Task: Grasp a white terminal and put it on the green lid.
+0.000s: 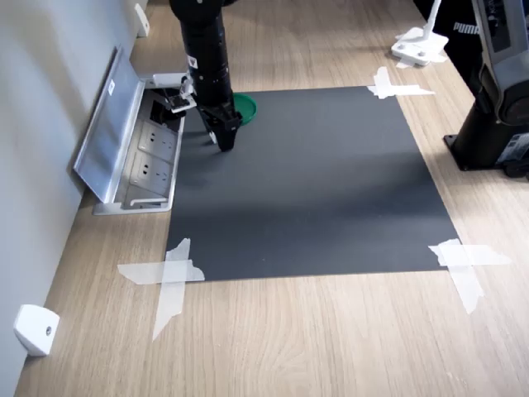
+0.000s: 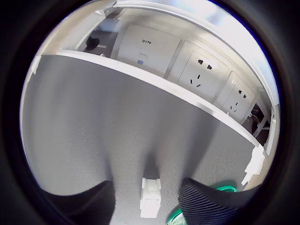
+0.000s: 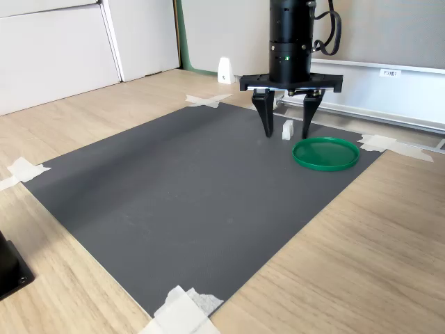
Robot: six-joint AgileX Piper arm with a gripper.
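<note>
The white terminal [image 3: 286, 129] is a tiny white block lying on the dark mat, also seen in the wrist view [image 2: 150, 197]. My gripper [image 3: 286, 132] stands open and upright over it, one finger on each side, fingertips [image 3: 268, 131] close to the mat. Neither finger touches the block. The green lid [image 3: 325, 153] lies flat on the mat just beside the gripper, toward the second exterior view's right. In the first exterior view the arm hides most of the terminal; only part of the lid [image 1: 245, 107] shows behind the gripper [image 1: 225, 142].
An open floor socket box [image 1: 140, 157] with a raised metal flap lies right beside the mat, close to the gripper. White tape [image 1: 169, 277] holds the mat's corners. A black stand [image 1: 496, 116] rises at the first exterior view's right. A white wedge block [image 1: 35, 329] sits near the wall.
</note>
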